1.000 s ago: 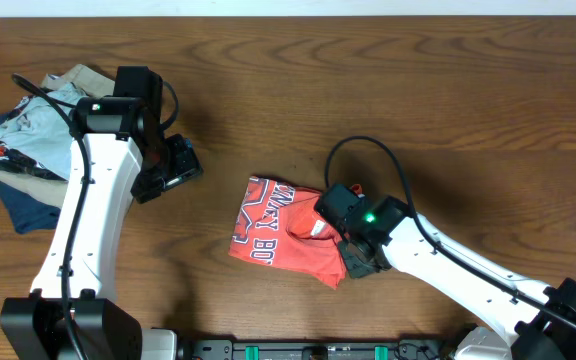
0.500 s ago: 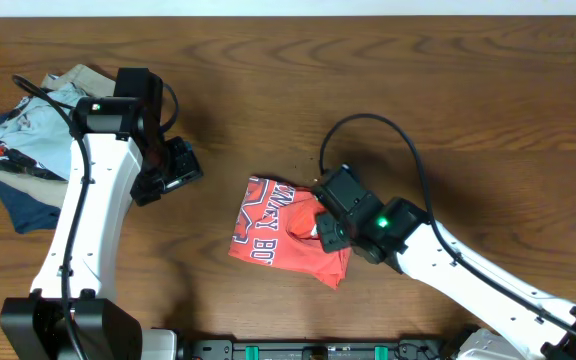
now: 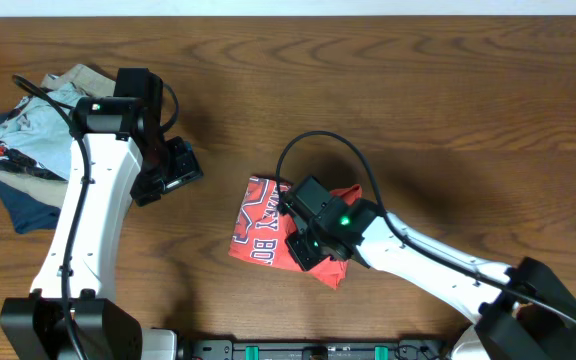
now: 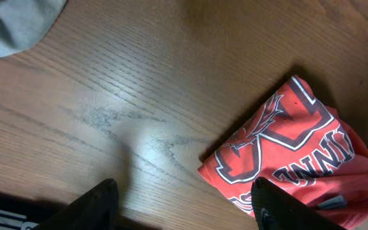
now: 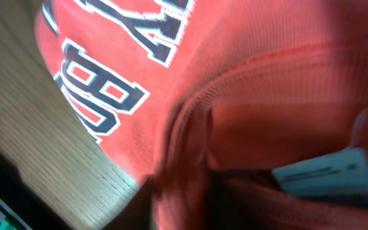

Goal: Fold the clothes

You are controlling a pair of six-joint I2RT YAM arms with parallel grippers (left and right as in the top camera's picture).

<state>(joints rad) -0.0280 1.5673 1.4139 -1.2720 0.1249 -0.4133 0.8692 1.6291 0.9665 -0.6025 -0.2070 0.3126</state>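
Near the middle of the table [image 3: 448,100] I see the coral-red T-shirt [image 3: 258,225] folded into a small bundle, lettering up. My right gripper [image 3: 305,250] sits low on its right half, the arm reaching in from the near right. Fabric bunches against the blurred fingers, and I cannot tell whether they pinch it. Farther left, my left gripper [image 3: 180,166] hovers with its jaws spread and empty, apart from the shirt. Folded garments [image 3: 23,150] are piled at the far left

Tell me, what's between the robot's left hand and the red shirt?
Only bare wooden table. The left wrist view shows the left gripper with open fingers, then plain wood, then the red shirt.
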